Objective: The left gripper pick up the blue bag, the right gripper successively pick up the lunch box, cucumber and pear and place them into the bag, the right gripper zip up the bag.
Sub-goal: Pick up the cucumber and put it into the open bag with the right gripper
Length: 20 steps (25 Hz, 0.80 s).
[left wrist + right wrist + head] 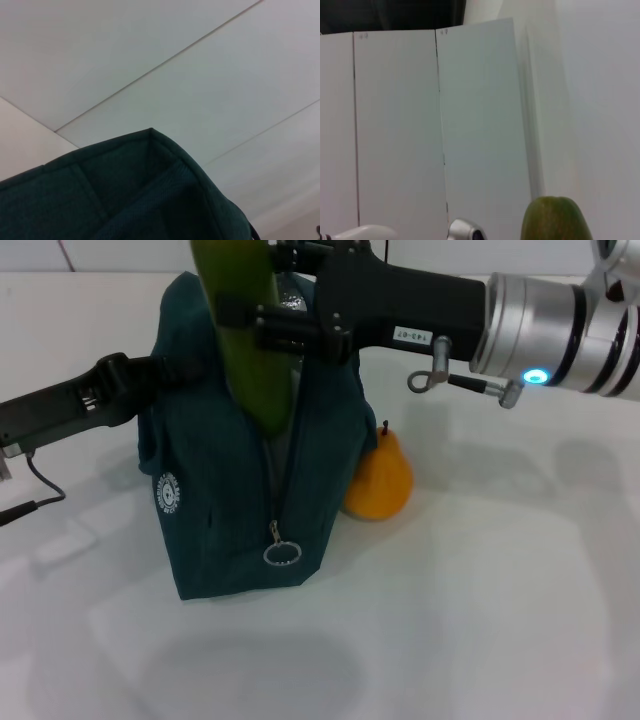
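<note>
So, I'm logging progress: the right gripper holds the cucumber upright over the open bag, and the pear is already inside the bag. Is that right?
Not quite. The right gripper does hold the cucumber upright over the blue bag, but the pear is not inside: the head view shows it on the table beside the bag.

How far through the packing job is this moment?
The left hand holds the blue bag upright. The lunch box is not in sight, perhaps already inside. In hand: the right hand lowers the cucumber into the open top. Left: the pear on the table beside the bag, then zipping.
</note>
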Each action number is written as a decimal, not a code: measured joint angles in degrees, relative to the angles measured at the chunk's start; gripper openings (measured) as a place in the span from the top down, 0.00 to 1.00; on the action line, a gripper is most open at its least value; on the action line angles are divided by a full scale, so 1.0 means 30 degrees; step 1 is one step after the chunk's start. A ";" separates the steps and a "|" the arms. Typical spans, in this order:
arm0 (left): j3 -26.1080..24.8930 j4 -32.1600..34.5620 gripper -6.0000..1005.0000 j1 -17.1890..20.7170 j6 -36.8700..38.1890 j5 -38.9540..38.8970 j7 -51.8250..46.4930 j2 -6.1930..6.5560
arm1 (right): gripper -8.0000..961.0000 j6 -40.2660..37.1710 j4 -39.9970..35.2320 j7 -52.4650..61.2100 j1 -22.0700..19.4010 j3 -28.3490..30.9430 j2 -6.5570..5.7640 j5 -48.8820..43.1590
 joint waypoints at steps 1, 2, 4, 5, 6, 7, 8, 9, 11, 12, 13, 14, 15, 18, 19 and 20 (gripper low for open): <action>-0.0011 -0.0002 0.95 0.0007 -0.0001 -0.0005 0.0002 0.0006 | 0.33 0.0015 0.0012 -0.0029 -0.0097 -0.0014 0.0000 0.0001; -0.0013 -0.0005 0.95 0.0011 -0.0001 -0.0008 0.0002 0.0008 | 0.33 0.0031 0.0013 -0.0038 -0.0164 -0.0016 0.0000 0.0006; -0.0030 -0.0006 0.95 0.0049 -0.0001 -0.0013 0.0005 0.0010 | 0.33 0.0124 0.0031 -0.0045 -0.0228 -0.0038 0.0000 -0.0013; -0.0036 -0.0006 0.95 0.0072 -0.0001 -0.0017 0.0006 0.0011 | 0.33 0.0178 0.0036 -0.0049 -0.0231 -0.0053 0.0000 -0.0058; -0.0043 -0.0007 0.95 0.0088 -0.0001 -0.0018 0.0008 0.0011 | 0.33 0.0230 0.0041 -0.0068 -0.0233 -0.0102 0.0000 -0.0102; -0.0043 -0.0006 0.95 0.0100 -0.0001 -0.0019 0.0010 0.0012 | 0.33 0.0286 0.0049 -0.0105 -0.0233 -0.0182 -0.0001 -0.0141; -0.0045 -0.0007 0.95 0.0102 -0.0001 -0.0020 0.0011 0.0012 | 0.33 0.0302 0.0057 -0.0160 -0.0233 -0.0291 0.0000 -0.0164; -0.0046 -0.0006 0.95 0.0102 -0.0001 -0.0021 0.0012 0.0012 | 0.33 0.0336 0.0064 -0.0228 -0.0233 -0.0413 -0.0001 -0.0173; -0.0047 -0.0007 0.95 0.0102 -0.0001 -0.0022 0.0016 0.0012 | 0.33 0.0478 0.0073 -0.0348 -0.0227 -0.0650 0.0000 -0.0188; -0.0047 -0.0007 0.95 0.0099 -0.0001 -0.0022 0.0016 0.0011 | 0.33 0.0548 0.0061 -0.0410 -0.0225 -0.0729 0.0001 -0.0196; -0.0048 0.0004 0.95 0.0098 -0.0001 -0.0022 0.0017 0.0011 | 0.32 0.0610 0.0025 -0.0468 -0.0224 -0.0784 0.0000 -0.0196; -0.0049 0.0016 0.95 0.0097 -0.0002 -0.0022 0.0017 0.0011 | 0.32 0.0660 -0.0029 -0.0527 -0.0224 -0.0840 -0.0001 -0.0197; -0.0047 0.0025 0.95 0.0096 -0.0001 -0.0022 0.0017 0.0012 | 0.32 0.0705 -0.0062 -0.0557 -0.0227 -0.0867 0.0000 -0.0196; -0.0052 0.0031 0.95 0.0096 -0.0001 -0.0022 0.0010 0.0031 | 0.32 0.0885 -0.0076 -0.0559 -0.0227 -0.0887 0.0000 -0.0141; -0.0061 0.0031 0.95 0.0096 -0.0002 -0.0022 0.0010 0.0033 | 0.32 0.0919 -0.0086 -0.0557 -0.0227 -0.0887 0.0000 -0.0135; -0.0068 0.0027 0.95 0.0098 -0.0001 -0.0022 0.0012 0.0035 | 0.32 0.0968 -0.0108 -0.0544 -0.0227 -0.0887 0.0000 -0.0129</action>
